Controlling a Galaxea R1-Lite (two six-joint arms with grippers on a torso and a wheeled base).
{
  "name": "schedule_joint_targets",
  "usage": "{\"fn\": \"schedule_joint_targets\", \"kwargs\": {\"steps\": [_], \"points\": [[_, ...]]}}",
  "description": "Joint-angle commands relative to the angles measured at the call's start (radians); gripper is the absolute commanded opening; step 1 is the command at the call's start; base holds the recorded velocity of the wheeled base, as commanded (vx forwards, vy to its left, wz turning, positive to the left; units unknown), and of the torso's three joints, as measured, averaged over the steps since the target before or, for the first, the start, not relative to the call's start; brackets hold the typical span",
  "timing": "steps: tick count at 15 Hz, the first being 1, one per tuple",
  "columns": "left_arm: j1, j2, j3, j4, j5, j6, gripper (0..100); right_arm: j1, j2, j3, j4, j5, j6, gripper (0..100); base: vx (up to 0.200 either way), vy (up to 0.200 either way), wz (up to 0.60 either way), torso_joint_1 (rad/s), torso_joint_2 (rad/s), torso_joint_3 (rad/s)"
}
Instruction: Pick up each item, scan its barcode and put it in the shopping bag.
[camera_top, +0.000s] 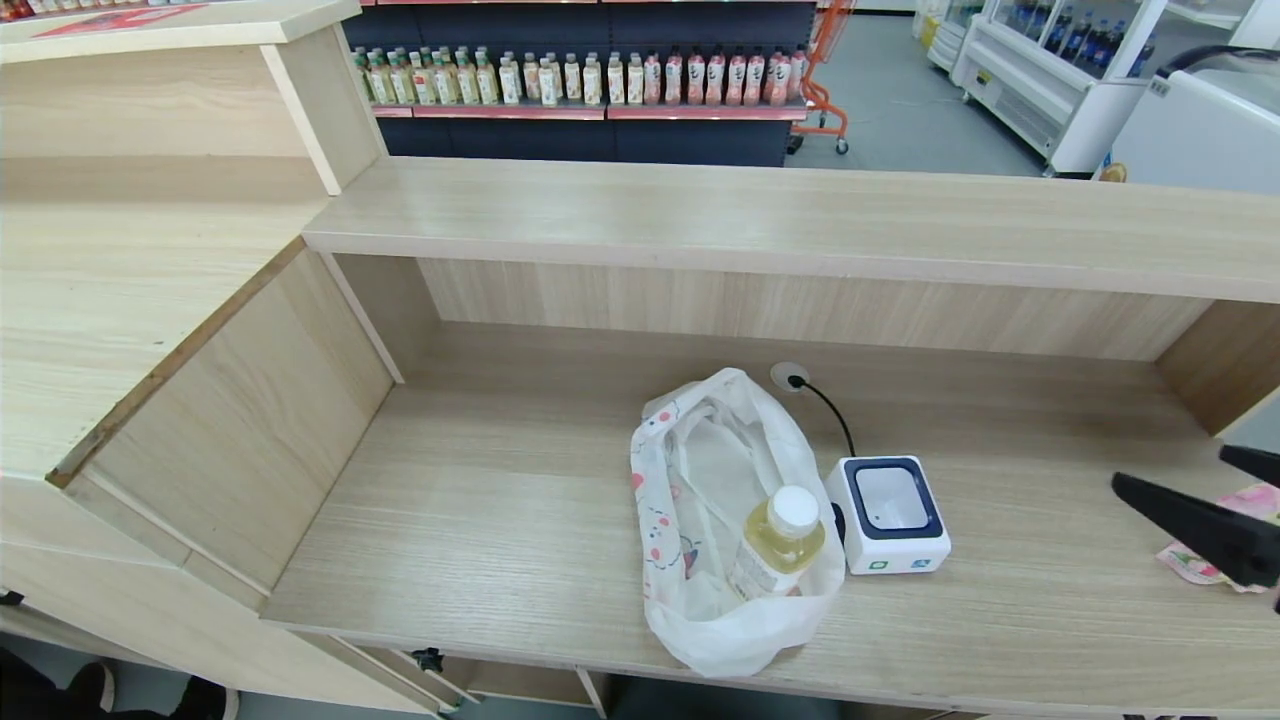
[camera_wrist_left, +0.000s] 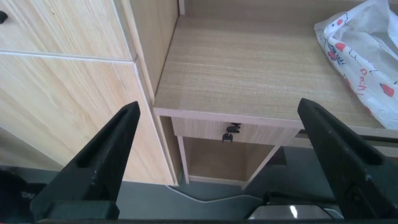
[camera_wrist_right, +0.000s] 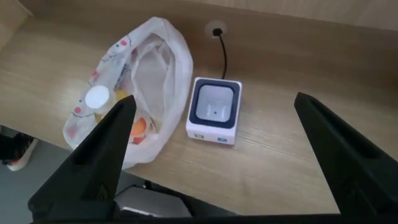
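A white shopping bag (camera_top: 700, 520) with cartoon print lies open on the wooden counter (camera_top: 500, 500). Inside it leans a bottle of yellow drink (camera_top: 782, 540) with a white cap. Right of the bag stands a small white barcode scanner (camera_top: 888, 512) with a dark-framed window, its cable running to a hole at the back. My right gripper (camera_top: 1172, 468) hovers open at the counter's right end, above a pink packet (camera_top: 1200, 567) that it partly hides. From the right wrist I look down on the bag (camera_wrist_right: 149, 68), the bottle cap (camera_wrist_right: 97, 98) and the scanner (camera_wrist_right: 214, 111). My left gripper (camera_wrist_left: 219, 107) hangs open and empty before the counter's front edge.
A raised shelf (camera_top: 800, 215) overhangs the back of the counter, and a wooden side wall (camera_top: 250, 420) closes its left. A drawer with a key (camera_wrist_left: 231, 130) sits under the front edge. The bag's corner (camera_wrist_left: 367, 56) lies on the counter beyond the drawer.
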Motion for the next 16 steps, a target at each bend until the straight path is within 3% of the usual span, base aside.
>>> {"fn": "schedule_joint_targets", "kwargs": {"steps": [1,6,7,9,11,16], "points": [[0.000,0.000,0.000,0.000,0.000,0.000,100,-0.076,-0.226,-0.011,0.178,-0.028,-0.017,100,0.000,-0.200,0.00,0.002,0.00,-0.002],[0.000,0.000,0.000,0.000,0.002,-0.002,100,-0.169,-0.189,-0.088,0.269,-0.055,0.076,100,0.000,-0.200,0.00,0.001,0.00,0.004],[0.000,0.001,0.000,0.000,0.002,-0.003,100,-0.206,-0.142,-0.139,0.361,-0.049,0.121,100,0.000,-0.200,0.00,-0.007,0.01,0.002],[0.000,0.001,0.000,0.000,0.002,-0.005,100,-0.204,-0.111,-0.154,0.407,-0.037,0.185,100,0.000,-0.200,0.00,0.000,0.00,0.005],[0.000,0.000,0.000,0.000,0.005,-0.028,100,-0.204,-0.084,-0.154,0.409,-0.008,0.205,100,0.000,-0.200,0.00,0.002,0.00,0.000],[0.000,0.000,0.000,0.000,0.005,-0.025,100,-0.208,-0.064,-0.169,0.413,-0.006,0.208,100,0.000,-0.200,0.00,0.002,0.00,0.004]]}}
